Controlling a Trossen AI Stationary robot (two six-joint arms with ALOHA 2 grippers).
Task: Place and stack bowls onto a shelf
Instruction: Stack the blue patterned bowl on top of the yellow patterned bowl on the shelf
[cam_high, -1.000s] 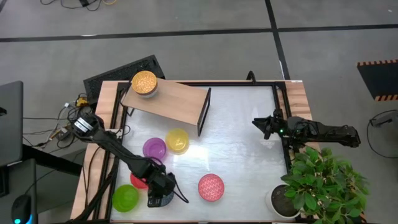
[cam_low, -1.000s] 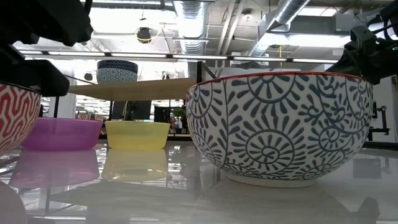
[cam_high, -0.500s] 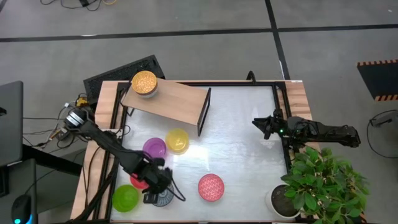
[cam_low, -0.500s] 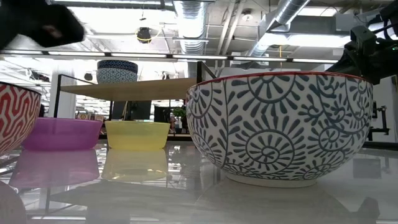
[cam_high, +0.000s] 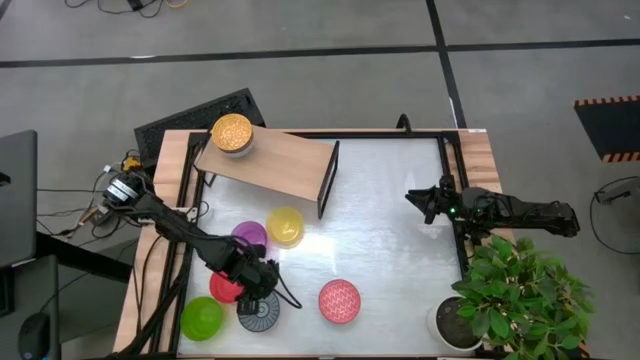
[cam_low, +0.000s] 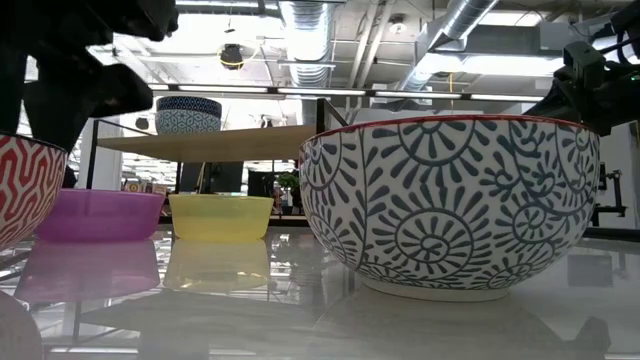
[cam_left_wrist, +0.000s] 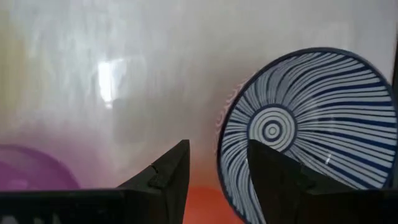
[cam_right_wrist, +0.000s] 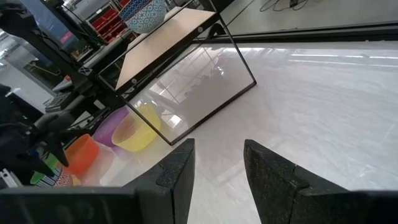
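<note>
My left gripper (cam_high: 257, 288) (cam_left_wrist: 217, 155) is open at the far rim of the blue-grey radial bowl (cam_high: 261, 311) (cam_left_wrist: 311, 124), which stands upright on the table near the near edge. The red bowl (cam_high: 222, 288) and the green bowl (cam_high: 200, 318) sit to its left, and the pink-red patterned bowl (cam_high: 338, 300) to its right. The purple bowl (cam_high: 247, 238) and the yellow bowl (cam_high: 286, 226) stand in front of the shelf (cam_high: 275, 165). A gold-orange bowl (cam_high: 232, 133) rests on the shelf's left end. My right gripper (cam_high: 412, 197) (cam_right_wrist: 219, 155) waits open at the right edge. My left gripper comes from above with the blue-grey bowl's far rim (cam_left_wrist: 221, 149) showing in the gap between its open fingers. Whether a finger touches the rim, I cannot tell. The bowl sits upright on the table.
A potted plant (cam_high: 510, 295) fills the near right corner. In the low view a bowl with a blue-grey pattern outside and a red rim (cam_low: 450, 200) stands close to the camera. The silvery tabletop (cam_high: 390, 250) between the shelf and my right arm is bare.
My left gripper has moved from right over the blue-grey bowl a short way toward the far edge, so the bowl now shows almost whole. The bowls have kept their places. My right arm has stayed still.
</note>
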